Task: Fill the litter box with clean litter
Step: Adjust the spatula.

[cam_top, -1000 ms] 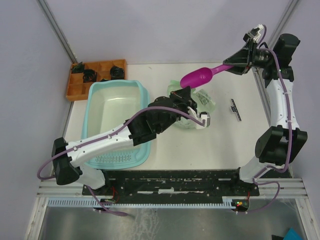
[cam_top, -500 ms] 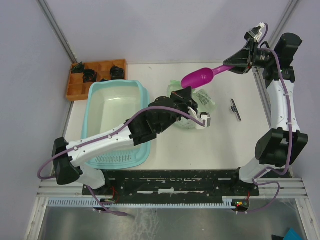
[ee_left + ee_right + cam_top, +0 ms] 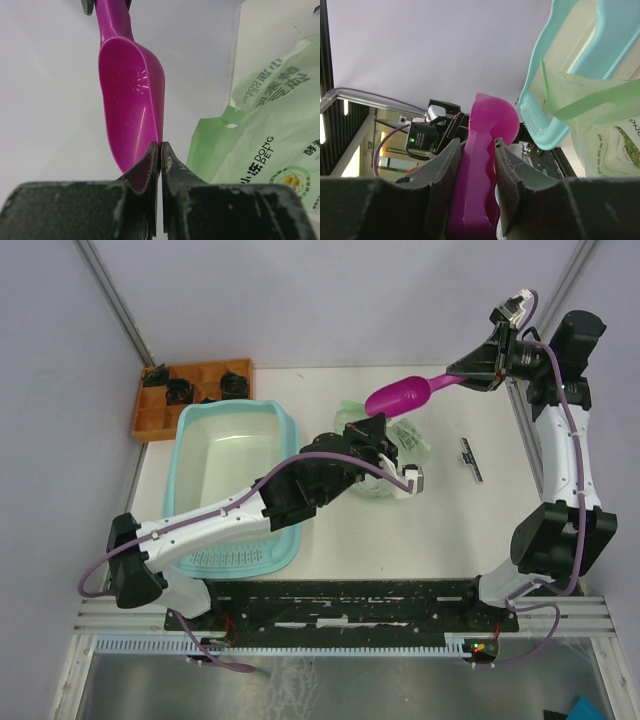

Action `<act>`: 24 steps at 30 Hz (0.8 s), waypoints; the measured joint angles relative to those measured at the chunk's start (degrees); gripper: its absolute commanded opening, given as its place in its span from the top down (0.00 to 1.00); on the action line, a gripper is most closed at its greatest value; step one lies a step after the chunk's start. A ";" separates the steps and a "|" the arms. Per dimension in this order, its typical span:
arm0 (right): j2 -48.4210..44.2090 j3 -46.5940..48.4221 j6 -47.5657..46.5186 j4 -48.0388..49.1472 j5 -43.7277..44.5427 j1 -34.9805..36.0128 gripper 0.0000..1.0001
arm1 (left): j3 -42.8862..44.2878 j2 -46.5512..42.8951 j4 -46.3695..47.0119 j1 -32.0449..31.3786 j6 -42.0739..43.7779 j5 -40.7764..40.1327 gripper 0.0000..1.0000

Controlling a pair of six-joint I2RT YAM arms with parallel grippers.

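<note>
- Top view: the litter box (image 3: pixel 195 455) sits on the left part of the table (image 3: pixel 450 520), its ribbed ledge toward the arm bases, with an orange tray (image 3: pixel 150 415) just behind it.
- The left gripper (image 3: pixel 373 424) hangs over a green bag (image 3: pixel 412 437) just right of the box. The right gripper (image 3: pixel 468 371) holds a pink scoop (image 3: pixel 398 396) by its handle, raised above the bag. A small black strip (image 3: pixel 470 458) lies apart on the right.
- Left wrist: the left gripper (image 3: pixel 160 149) has its fingers pressed together on the rim of the scoop bowl. The rest of the bowl is just beyond, the bag (image 3: pixel 260 150) to the right.
- Right wrist: the right gripper (image 3: pixel 474 155) clamps the scoop (image 3: pixel 487 125) handle from both sides. The litter box (image 3: pixel 540 117) and bag (image 3: pixel 590 97) lie beyond.
</note>
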 measured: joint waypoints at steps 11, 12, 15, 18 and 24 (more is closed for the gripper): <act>-1.81 -2.91 -0.20 2.78 0.83 -0.07 0.96 | 0.13 0.09 0.22 0.31 0.02 -0.85 0.97; -1.88 -3.15 -0.20 3.04 0.85 -0.07 0.97 | 0.13 0.15 0.42 0.48 0.04 -1.16 0.97; -2.56 -4.46 -0.22 4.24 1.05 -0.07 0.98 | 0.13 0.70 1.31 1.33 0.07 -1.60 0.97; -3.17 -6.03 -0.28 5.16 1.31 -0.07 0.98 | 0.74 1.49 1.60 2.54 0.04 -1.86 0.97; -3.87 -8.24 -0.31 6.08 2.56 -0.28 0.98 | 1.95 3.19 2.05 3.56 0.04 -3.06 0.97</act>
